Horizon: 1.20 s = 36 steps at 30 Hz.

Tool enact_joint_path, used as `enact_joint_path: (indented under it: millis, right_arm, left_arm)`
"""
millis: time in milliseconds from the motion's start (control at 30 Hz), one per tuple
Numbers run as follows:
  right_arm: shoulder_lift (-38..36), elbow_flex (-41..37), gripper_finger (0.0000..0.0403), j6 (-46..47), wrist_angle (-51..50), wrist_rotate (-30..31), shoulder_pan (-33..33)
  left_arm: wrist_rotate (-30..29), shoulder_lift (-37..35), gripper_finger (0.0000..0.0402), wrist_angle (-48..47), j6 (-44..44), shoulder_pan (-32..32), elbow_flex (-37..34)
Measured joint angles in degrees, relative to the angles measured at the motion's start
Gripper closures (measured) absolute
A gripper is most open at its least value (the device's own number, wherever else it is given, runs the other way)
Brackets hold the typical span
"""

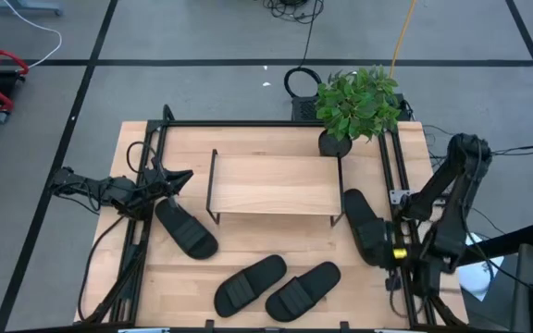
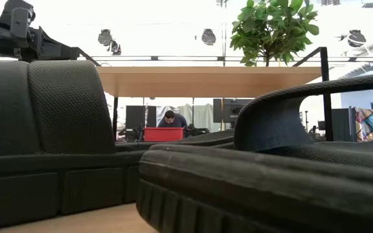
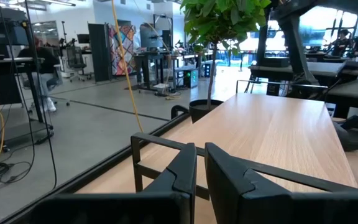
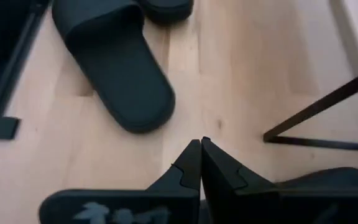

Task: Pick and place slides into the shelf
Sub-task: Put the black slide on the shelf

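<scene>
All four slides lie on the table, none on the shelf (image 1: pixel 271 185). Both the left gripper (image 1: pixel 181 178) and the right gripper (image 4: pixel 200 163) are pinched closed and empty. Unless it opens first, the right one may just nudge the slide (image 1: pixel 363 225) at right of frame sideways.

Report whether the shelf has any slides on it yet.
Empty. From above, the shelf top is bare wood, and all four slides lie on the table around it. Underneath, no slide can be seen.
</scene>
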Motion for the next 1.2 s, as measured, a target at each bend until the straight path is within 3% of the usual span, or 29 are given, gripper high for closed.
enact_joint_path:
  millis: [133, 267, 367, 433, 633, 833, 967, 1200]
  right_arm:
    - [10.8, 7.4, 0.0403, 13.32, -17.56, -0.05, 1.39]
    - [22.61, 11.7, 0.0403, 29.55, -35.67, -11.57, 1.7]
    - [26.76, 11.46, 0.0403, 27.19, -32.76, -16.59, 1.65]
    - [28.67, 12.26, 0.0403, 32.5, -35.39, -17.06, 1.27]
    - [28.45, 13.21, 0.0403, 38.49, -32.6, -12.96, 1.78]
    - [27.1, 13.21, 0.0393, 36.72, -29.51, -12.67, 1.08]
    - [27.1, 13.19, 0.0351, 31.87, -26.88, -12.7, 0.79]
    - [27.12, 13.19, 0.0226, 29.76, -27.05, -13.02, 0.78]
  left_arm:
    - [-0.09, 0.0, 0.0366, 0.0, 0.02, -0.02, 0.0]
    - [-0.15, 0.0, 0.0366, 0.0, 0.92, 0.0, 0.0]
    - [-0.17, 0.0, 0.0366, 0.03, 1.7, -0.01, 0.0]
    - [-0.46, 0.0, 0.0366, 0.07, 1.7, 0.0, 0.0]
    - [-1.16, 0.0, 0.0366, 1.17, 3.48, 0.0, 0.0]
    - [-1.18, 0.0, 0.0366, 1.68, 4.4, -0.01, 0.0]
    - [-1.18, -0.01, 0.0366, 1.63, 4.52, 0.0, -0.01]
    - [-1.18, 0.0, 0.0366, 1.29, 4.54, 0.0, 0.0]
